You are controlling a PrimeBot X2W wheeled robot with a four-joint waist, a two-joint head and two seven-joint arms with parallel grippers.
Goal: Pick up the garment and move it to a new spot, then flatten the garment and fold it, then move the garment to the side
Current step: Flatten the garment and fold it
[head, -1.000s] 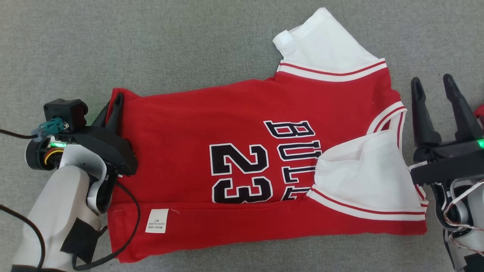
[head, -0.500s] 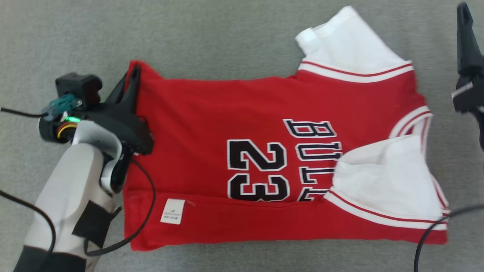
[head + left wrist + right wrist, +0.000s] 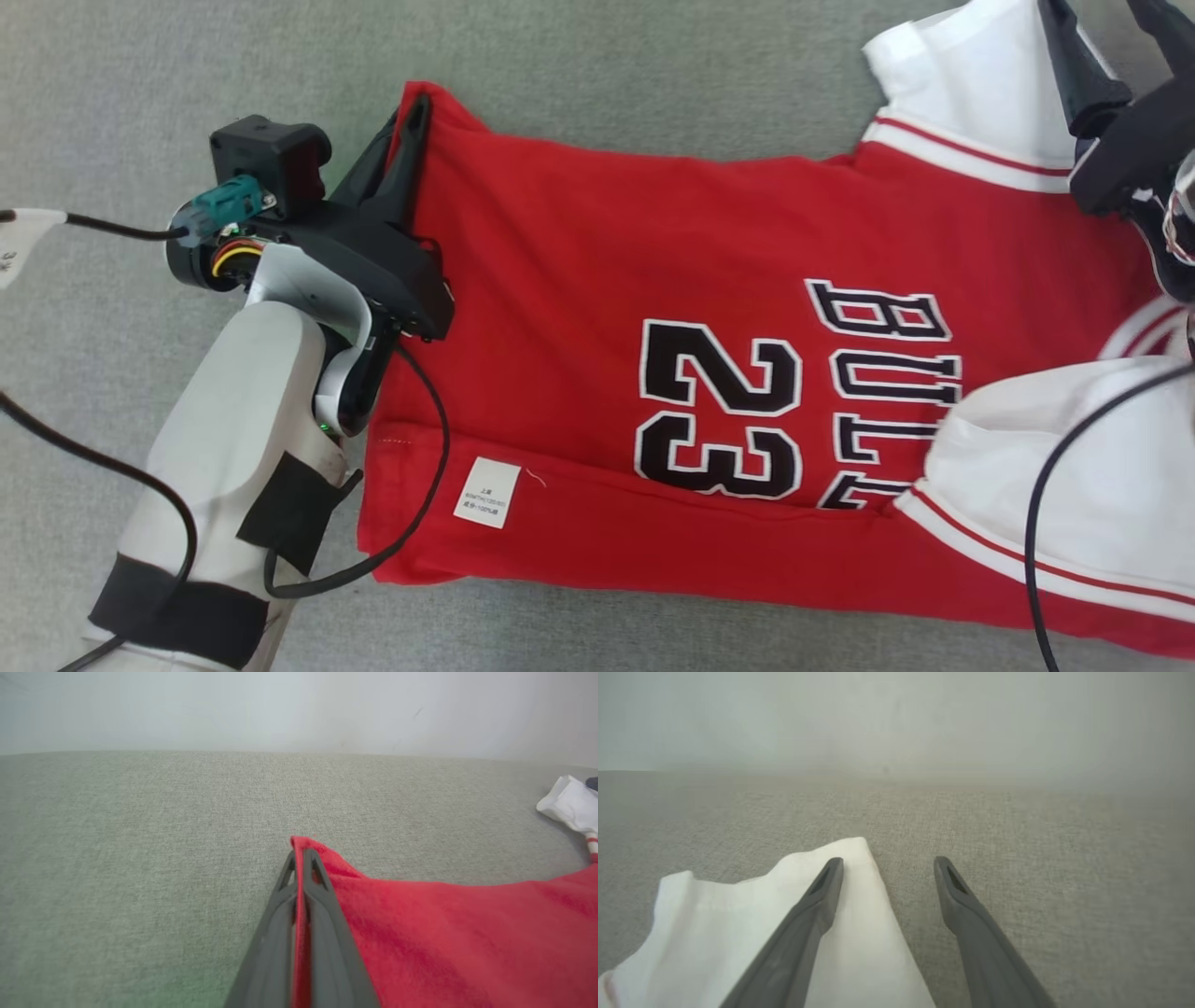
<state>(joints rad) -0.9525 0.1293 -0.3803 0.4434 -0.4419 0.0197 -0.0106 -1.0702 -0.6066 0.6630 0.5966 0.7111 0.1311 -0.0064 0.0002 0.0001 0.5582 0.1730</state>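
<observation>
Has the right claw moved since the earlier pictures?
Yes. Against the jersey, the right claw went forward, from beside it to its far white sleeve.

The jersey runs off the head view's right and top edges, a sleeve covering half its lettering. Up top, the right gripper loses its tips to the edge, and the label print's too tiny to read.

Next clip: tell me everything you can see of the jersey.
The jersey is red cloth with white sleeves trimmed in red-and-white stripes, a black white-edged "23" and partly hidden lettering. It lies flat on the grey surface, its near side folded over the print, showing a white label. The left gripper is shut on its far hem corner. The right gripper is open at the far sleeve, one finger over white cloth, the other over the surface. A black cable crosses its hem.
</observation>
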